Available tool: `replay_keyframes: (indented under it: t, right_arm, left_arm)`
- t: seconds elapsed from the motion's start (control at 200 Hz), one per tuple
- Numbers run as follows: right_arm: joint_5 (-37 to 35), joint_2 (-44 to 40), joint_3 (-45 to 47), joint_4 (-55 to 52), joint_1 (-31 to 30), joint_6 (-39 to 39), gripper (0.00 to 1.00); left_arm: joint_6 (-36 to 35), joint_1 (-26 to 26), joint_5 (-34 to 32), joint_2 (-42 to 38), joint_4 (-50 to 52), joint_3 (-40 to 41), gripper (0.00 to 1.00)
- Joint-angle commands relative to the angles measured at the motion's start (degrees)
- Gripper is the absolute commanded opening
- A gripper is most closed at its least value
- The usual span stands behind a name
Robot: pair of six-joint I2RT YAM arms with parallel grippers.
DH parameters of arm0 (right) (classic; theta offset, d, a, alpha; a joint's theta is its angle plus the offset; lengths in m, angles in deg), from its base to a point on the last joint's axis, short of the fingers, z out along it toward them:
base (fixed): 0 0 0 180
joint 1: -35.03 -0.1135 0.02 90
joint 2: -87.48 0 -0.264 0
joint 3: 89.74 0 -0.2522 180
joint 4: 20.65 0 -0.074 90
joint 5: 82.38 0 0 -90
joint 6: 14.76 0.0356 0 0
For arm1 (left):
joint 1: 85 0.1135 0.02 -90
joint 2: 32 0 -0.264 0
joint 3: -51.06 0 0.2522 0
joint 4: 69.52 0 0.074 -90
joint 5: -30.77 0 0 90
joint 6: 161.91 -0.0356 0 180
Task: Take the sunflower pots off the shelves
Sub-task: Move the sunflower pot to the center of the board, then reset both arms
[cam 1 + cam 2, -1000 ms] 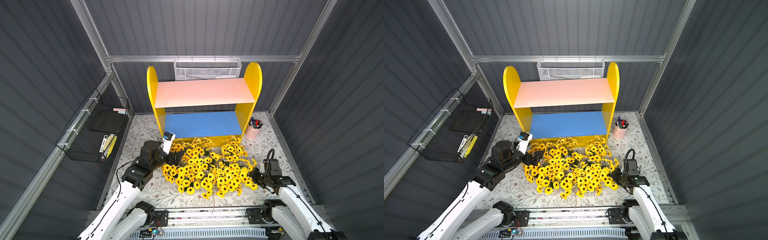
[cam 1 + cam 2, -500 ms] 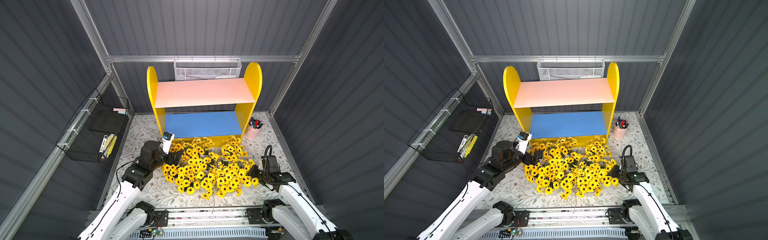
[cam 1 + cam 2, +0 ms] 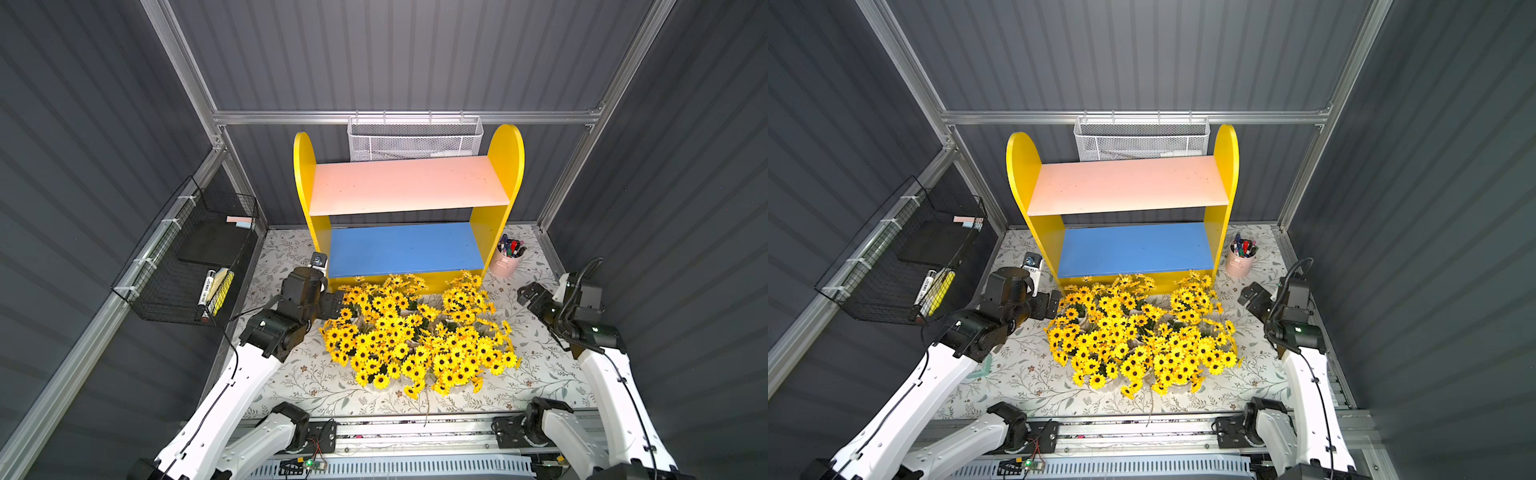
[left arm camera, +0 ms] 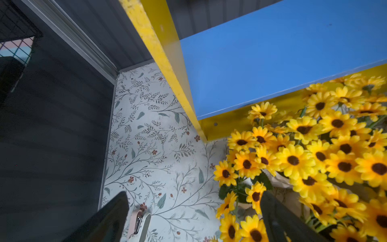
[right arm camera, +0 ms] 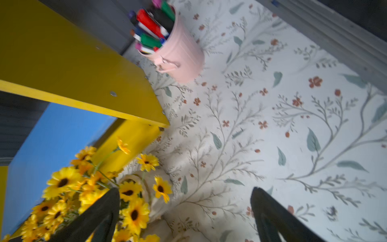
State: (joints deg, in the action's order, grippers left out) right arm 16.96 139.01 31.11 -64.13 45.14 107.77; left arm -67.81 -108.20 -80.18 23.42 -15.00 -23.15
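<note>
I am pulling my right gripper back from the flowers toward the worktop's right edge, jaws now spreading empty; my left gripper is hanging spread too. The shelves, one unit, are showing two bare boards: job seemingly done. The sunflower pots are crowding mid-worktop, too buried in blooms to count.

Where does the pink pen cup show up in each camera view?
Top view: pink pen cup, beside the yellow side panel on the robot's right.
Top view: same place.
Left wrist: not in it.
Right wrist: cup beside that panel's foot.
Shared landmark: blue lower board, in all four.
</note>
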Motion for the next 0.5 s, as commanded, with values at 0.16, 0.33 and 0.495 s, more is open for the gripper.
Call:
replay_keyframes:
  t: [0.16, 0.33, 0.495]
  right_arm:
    - [13.2, 6.4, -0.5, 25.8, -0.2, 6.1, 0.99]
    - [10.0, 9.7, -6.8, 21.8, -0.5, -2.1, 0.99]
    - [5.9, 7.6, -2.7, 32.2, -0.4, -8.3, 0.99]
  left_arm:
    - [-2.7, 0.0, 5.5, -3.0, -4.1, 3.2, 1.00]
    - [-9.3, 0.3, 7.4, -1.6, -11.3, 8.4, 0.99]
    - [-10.4, 3.7, 10.0, 3.3, -9.6, 5.6, 0.99]
